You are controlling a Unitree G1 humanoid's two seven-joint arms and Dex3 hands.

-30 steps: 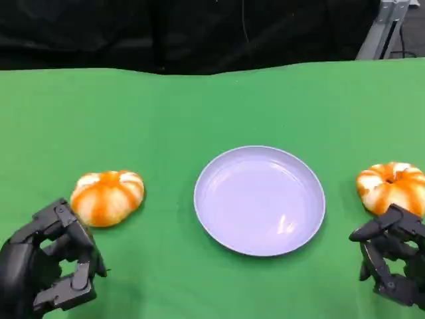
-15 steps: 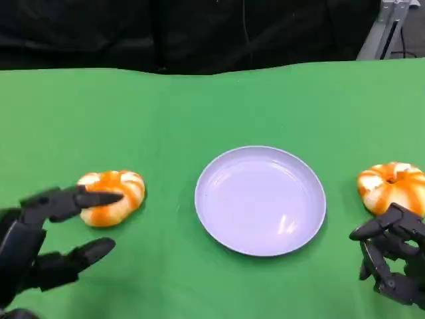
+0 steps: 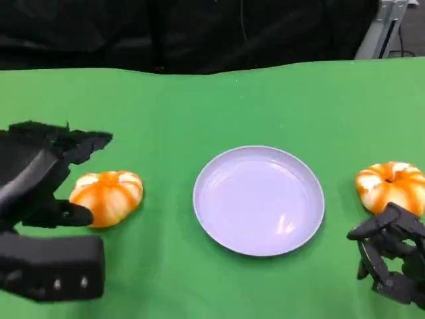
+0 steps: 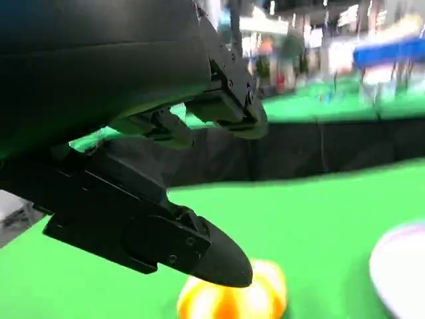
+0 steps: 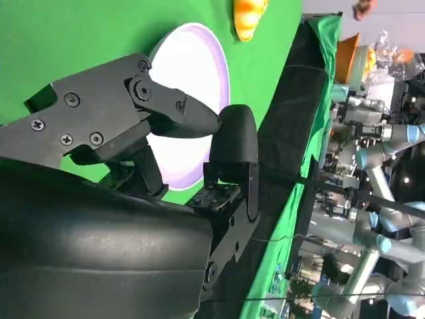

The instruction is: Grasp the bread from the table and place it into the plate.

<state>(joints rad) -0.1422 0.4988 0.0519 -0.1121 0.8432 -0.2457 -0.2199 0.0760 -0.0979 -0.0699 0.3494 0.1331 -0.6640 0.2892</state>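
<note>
An orange-and-white bread roll [image 3: 107, 196] lies on the green table, left of the pale lilac plate [image 3: 259, 199]. My left hand [image 3: 41, 179] hovers over the roll's left side with its fingers spread apart, holding nothing. In the left wrist view the same roll [image 4: 234, 298] shows just beyond the fingertips [image 4: 219, 256]. A second roll [image 3: 392, 186] lies right of the plate. My right hand [image 3: 392, 259] sits in front of it near the table's front edge, fingers curled in with nothing in them. The right wrist view shows the plate [image 5: 192, 66] and the far roll [image 5: 248, 16].
The green cloth [image 3: 212, 106] ends at a black backdrop at the far edge. A metal stand [image 3: 385, 26] rises at the back right. The plate has nothing in it.
My left hand has lifted, opened from a curled pose and moved forward over the left roll. The right hand, both rolls and the plate have not moved.
</note>
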